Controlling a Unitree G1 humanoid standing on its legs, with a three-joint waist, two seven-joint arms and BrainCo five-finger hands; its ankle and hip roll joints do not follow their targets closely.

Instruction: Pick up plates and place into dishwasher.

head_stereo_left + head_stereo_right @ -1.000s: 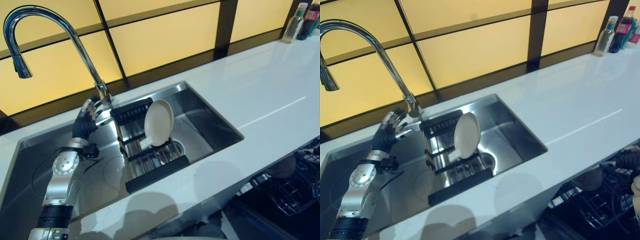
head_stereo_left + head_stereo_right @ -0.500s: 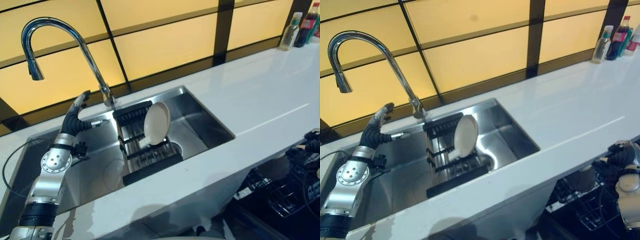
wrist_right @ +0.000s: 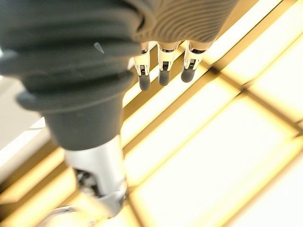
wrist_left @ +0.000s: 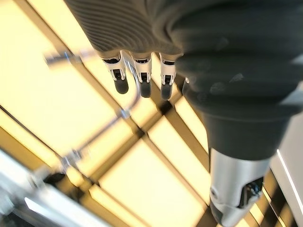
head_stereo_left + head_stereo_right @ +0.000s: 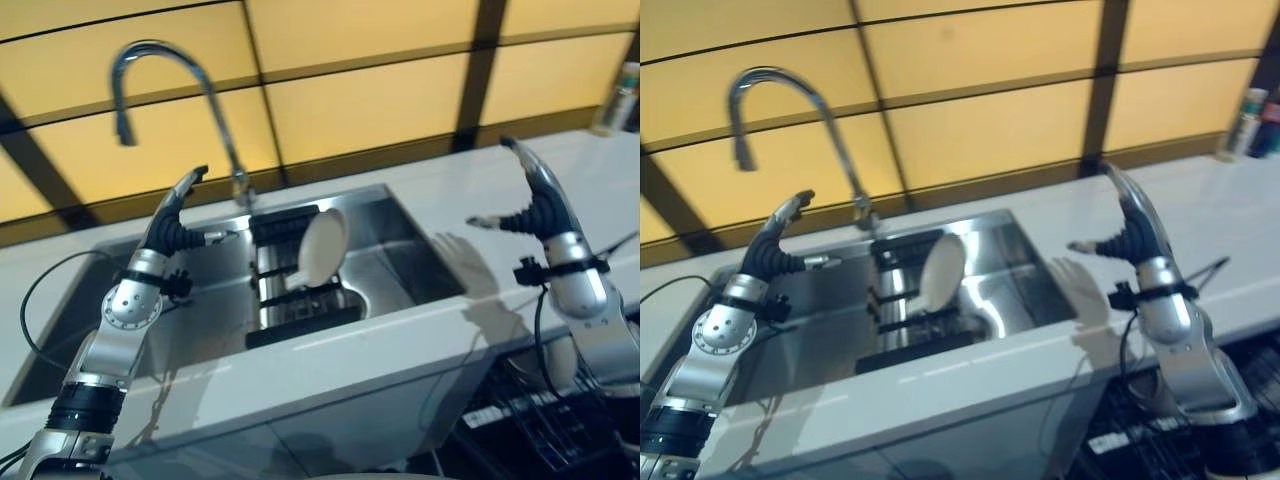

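One plate point(image 5: 322, 247) was seen standing on edge in the one rack point(image 5: 300, 322) inside the sink point(image 5: 420, 270). Two hands, left hand point(image 5: 180, 215) and right hand point(image 5: 535, 195), were raised with fingers released, nothing held.

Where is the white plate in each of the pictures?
Left eye view: the plate stands on edge in the dark rack inside the sink, near the picture's middle.
Right eye view: the same plate stands in the rack, a little left of the middle.
Left wrist view: not in it.
Right wrist view: not in it.
Shared landmark: the curved tap, just behind and left of the plate in both eye views.
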